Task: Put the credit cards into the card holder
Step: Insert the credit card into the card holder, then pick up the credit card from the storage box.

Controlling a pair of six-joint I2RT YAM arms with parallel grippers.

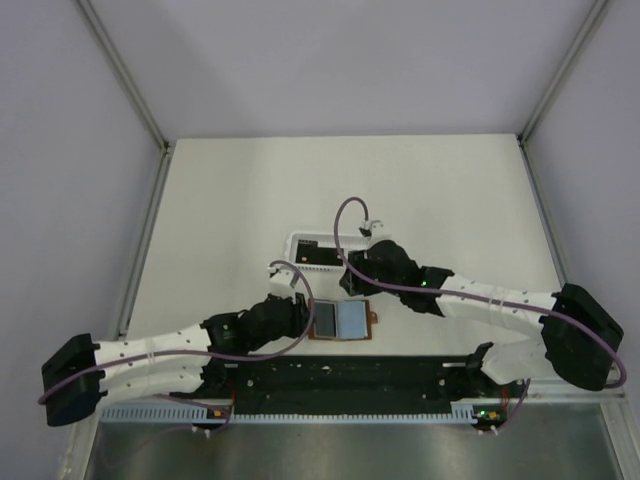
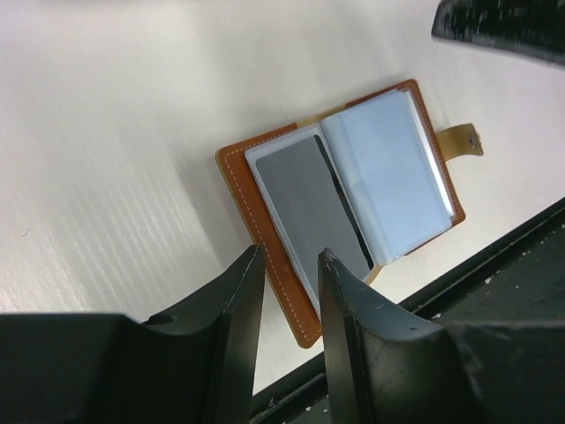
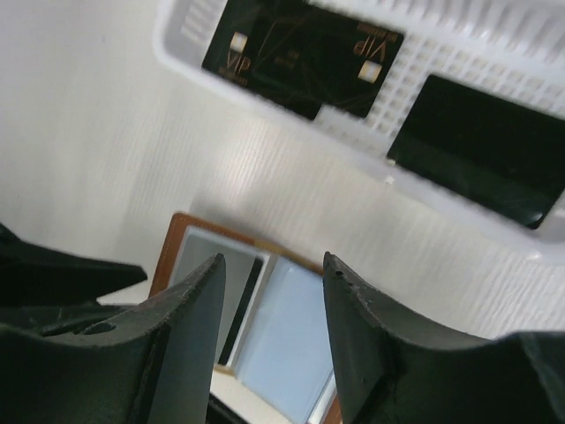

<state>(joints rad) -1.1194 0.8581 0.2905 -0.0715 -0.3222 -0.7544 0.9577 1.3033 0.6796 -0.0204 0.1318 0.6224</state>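
Note:
The brown card holder point(image 1: 341, 321) lies open on the table between my grippers. In the left wrist view it point(image 2: 265, 225) shows a dark card point(image 2: 305, 208) in its left pocket, a bluish right pocket point(image 2: 393, 168) and a clasp tab point(image 2: 466, 141). Three black credit cards point(image 3: 265, 44) point(image 3: 357, 57) point(image 3: 481, 150) lie in the white basket point(image 3: 353, 132). My left gripper point(image 2: 290, 265) is open and empty over the holder's left corner. My right gripper point(image 3: 274, 265) is open and empty above the holder, near the basket.
The white slotted basket point(image 1: 296, 243) stands just behind the holder. A black rail point(image 1: 350, 385) runs along the table's near edge, close to the holder. Metal frame posts point(image 1: 140, 250) line both table sides.

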